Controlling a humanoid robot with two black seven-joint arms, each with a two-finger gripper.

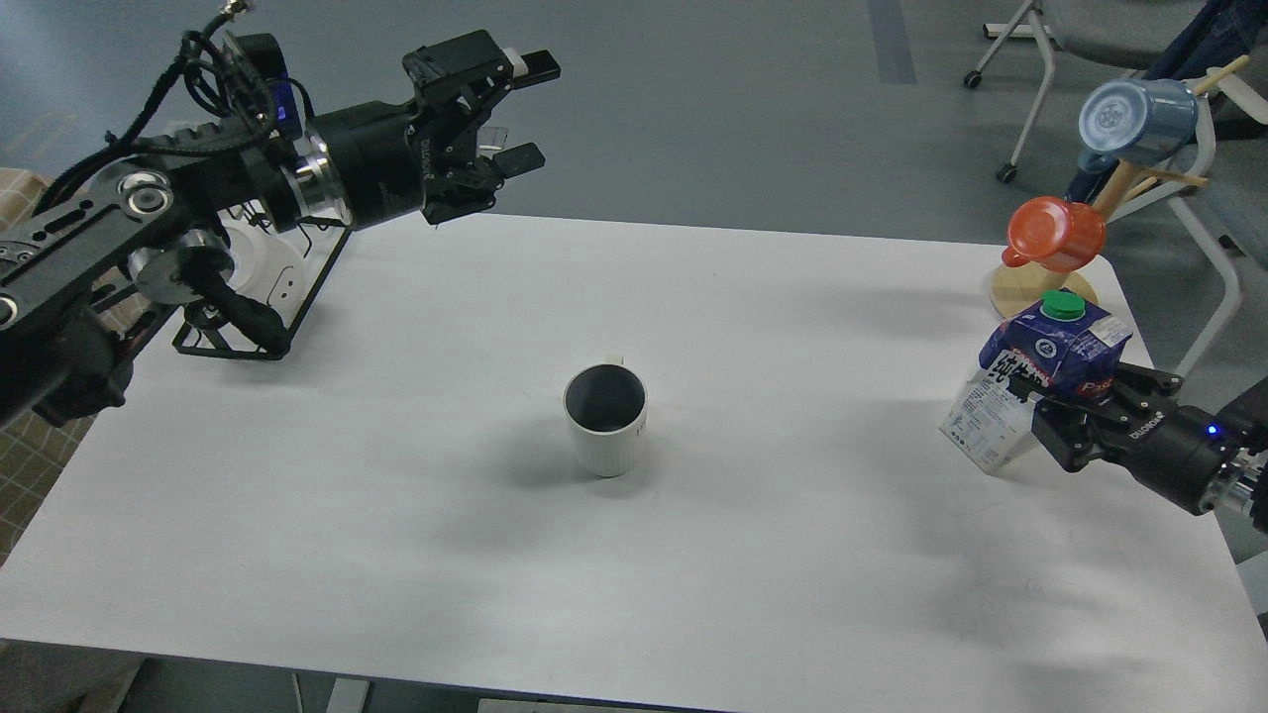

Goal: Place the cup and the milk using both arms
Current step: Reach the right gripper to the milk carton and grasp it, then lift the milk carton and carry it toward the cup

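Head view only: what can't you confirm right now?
- Milk: whether its base touches the table; right gripper covers the right side.
- Cup: handle faces away, mostly hidden behind the rim.
- Cup lettering: too small to read.
- Right arm: cut off by the right edge.

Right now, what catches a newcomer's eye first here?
The white cup stands alone mid-table. At the right edge, the right gripper clamps the blue-and-white milk carton, which tilts. The left gripper hangs open and empty above the table's far left.
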